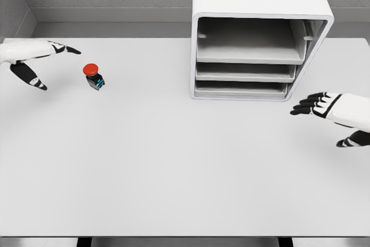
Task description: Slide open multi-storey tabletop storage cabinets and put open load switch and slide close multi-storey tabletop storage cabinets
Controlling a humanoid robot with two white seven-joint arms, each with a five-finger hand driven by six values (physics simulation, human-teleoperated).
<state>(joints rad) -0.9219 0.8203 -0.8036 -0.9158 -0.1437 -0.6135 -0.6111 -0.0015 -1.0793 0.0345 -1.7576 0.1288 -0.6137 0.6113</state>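
Counter [173,166]: white, plain. Storage cabinet [257,4]: white, three stacked drawers, at 1 o'clock from the counter's middle, front facing the camera. Load switch [94,76]: red mushroom button on a dark body with blue trim, upright on the counter at 10 o'clock, well apart from the cabinet. Left robot hand [34,62]: at 9 o'clock of the switch, near it, fingers spread, holding nothing. Right robot hand [329,114]: at 3 o'clock, below the cabinet's right corner, fingers spread, empty
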